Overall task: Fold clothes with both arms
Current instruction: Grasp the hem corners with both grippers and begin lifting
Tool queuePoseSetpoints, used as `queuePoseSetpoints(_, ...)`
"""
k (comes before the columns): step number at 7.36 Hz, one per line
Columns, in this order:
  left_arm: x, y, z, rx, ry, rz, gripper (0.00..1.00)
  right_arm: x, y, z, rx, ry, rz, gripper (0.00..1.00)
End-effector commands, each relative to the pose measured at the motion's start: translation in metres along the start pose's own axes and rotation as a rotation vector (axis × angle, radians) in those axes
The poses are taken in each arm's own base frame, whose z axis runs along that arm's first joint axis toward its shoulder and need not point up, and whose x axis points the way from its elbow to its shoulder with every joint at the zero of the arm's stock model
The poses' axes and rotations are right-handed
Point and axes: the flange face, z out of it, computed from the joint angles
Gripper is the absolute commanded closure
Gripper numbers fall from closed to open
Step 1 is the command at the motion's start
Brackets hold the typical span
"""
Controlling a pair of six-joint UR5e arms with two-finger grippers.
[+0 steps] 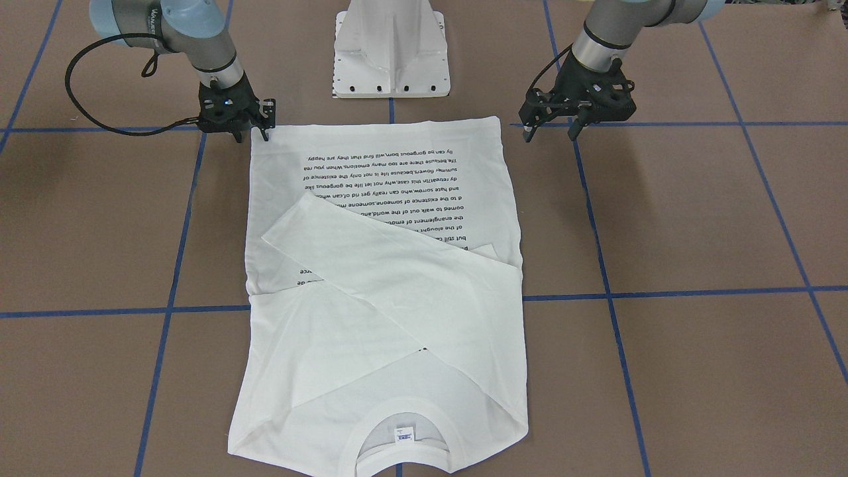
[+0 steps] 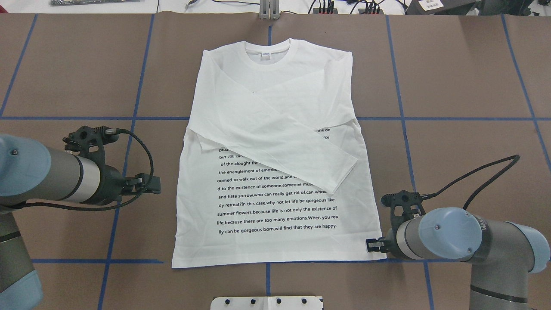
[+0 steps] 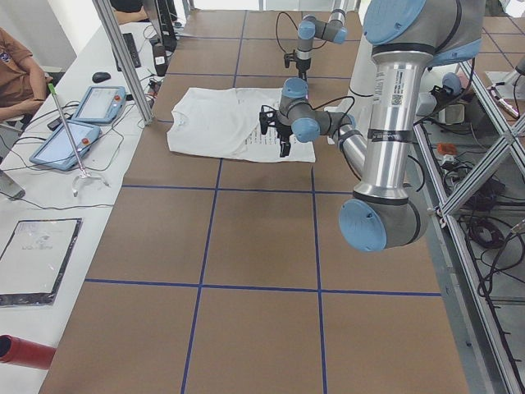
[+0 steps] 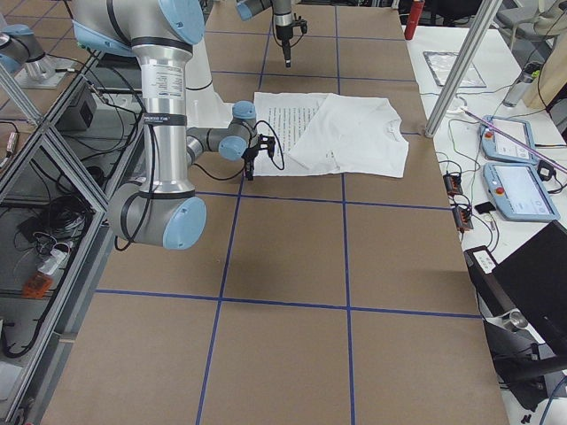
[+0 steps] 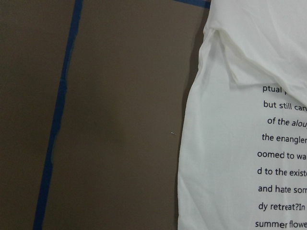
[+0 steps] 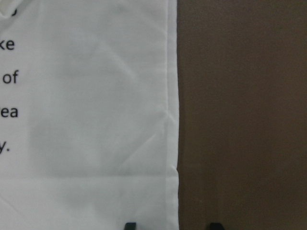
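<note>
The white long-sleeved T-shirt (image 2: 275, 129) lies flat on the brown table, black text up, both sleeves folded across the chest, collar (image 1: 402, 424) at the far side from the robot. My right gripper (image 1: 250, 136) is open, low at the hem's right corner; in the right wrist view its fingertips (image 6: 130, 225) straddle the shirt's side edge (image 6: 170, 120). Open as well, my left gripper (image 1: 551, 134) hovers over bare table beside the shirt's left edge (image 5: 192, 143), apart from the fabric. It holds nothing.
The white pedestal base (image 1: 391, 59) stands just behind the hem. Blue tape lines (image 2: 137, 86) grid the table. A side table with tablets (image 3: 78, 123) and a seated person's arm (image 3: 20, 66) is beyond the collar end.
</note>
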Motion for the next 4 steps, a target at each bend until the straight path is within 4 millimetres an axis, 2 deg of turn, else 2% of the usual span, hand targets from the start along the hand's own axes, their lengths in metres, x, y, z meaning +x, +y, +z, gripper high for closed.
queuePoseSetpoints(1, 0.0017, 0.0011, -0.0038, 0.0, 0.007, 0.002, 0.01, -0.0016, 0.0013, -0.001, -0.011, -0.006, 0.0, 0.43)
queuePoseSetpoints(4, 0.0015, 0.001, -0.0036, 0.0, 0.006, 0.002, 0.01, -0.0002, 0.0012, -0.0014, -0.012, -0.005, 0.001, 0.43)
